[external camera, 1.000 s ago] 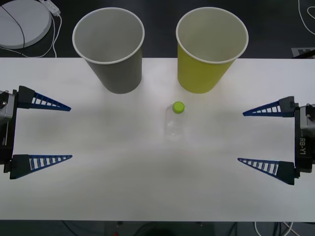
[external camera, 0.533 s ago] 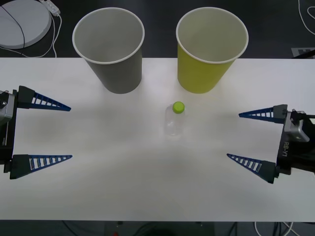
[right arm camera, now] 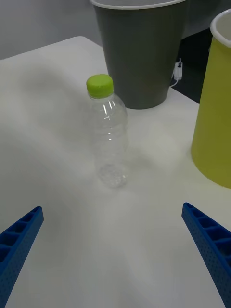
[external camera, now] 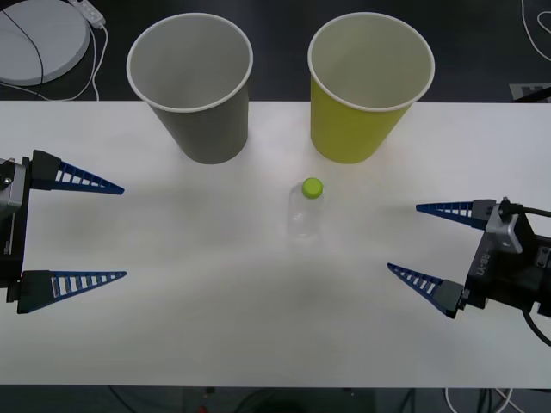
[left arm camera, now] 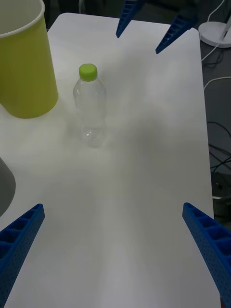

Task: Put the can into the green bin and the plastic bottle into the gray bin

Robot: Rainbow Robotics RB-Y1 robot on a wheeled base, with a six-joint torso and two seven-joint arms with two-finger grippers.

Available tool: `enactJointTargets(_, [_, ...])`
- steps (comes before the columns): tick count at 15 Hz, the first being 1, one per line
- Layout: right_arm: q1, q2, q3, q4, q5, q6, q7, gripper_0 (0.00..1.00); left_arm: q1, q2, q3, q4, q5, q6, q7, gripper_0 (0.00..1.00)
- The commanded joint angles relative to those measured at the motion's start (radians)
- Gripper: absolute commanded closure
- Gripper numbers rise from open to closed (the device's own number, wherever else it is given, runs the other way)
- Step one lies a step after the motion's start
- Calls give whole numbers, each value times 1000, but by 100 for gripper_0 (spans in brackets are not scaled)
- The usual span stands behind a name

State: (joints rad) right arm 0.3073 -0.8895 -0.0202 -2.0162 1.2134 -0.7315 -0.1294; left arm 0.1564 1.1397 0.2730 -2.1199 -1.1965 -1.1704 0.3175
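Observation:
A clear plastic bottle (external camera: 306, 212) with a lime-green cap stands upright near the middle of the white table, also seen as the bottle (right arm camera: 108, 132) and the bottle (left arm camera: 89, 107). Behind it stand the gray bin (external camera: 196, 86) on the left and the green bin (external camera: 366, 86) on the right. My right gripper (external camera: 403, 239) is open at the right side of the table, angled toward the bottle, well short of it. My left gripper (external camera: 124, 231) is open at the table's left edge. The can is out of view.
The white table (external camera: 215, 327) has free room in front of the bottle and on both sides. A round white disc with a cable (external camera: 39, 39) lies on the floor beyond the table's far left corner. Cables (left arm camera: 219, 139) lie on the floor past the table's edge.
My right gripper has moved inward toward the bottle and turned to angle at it. The left gripper, bottle and bins have not moved.

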Motion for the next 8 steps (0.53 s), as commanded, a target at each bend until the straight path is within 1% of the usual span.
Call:
enactJointTargets(1, [-2, 43, 14, 7, 1, 24, 2, 0, 0, 0, 0, 0, 0, 0, 0, 0])
enactJointTargets(2, [-7, 47, 31, 7, 0, 52, 1, 0, 0, 0, 0, 0, 0, 0, 0, 0])
enactJointTargets(6, [-59, 52, 155, 7, -6, 213, 10, 0, 0, 0, 0, 0, 0, 0, 0, 0])
enactJointTargets(8, [-91, 50, 212, 7, 3, 267, 14, 0, 0, 0, 0, 0, 0, 0, 0, 0])
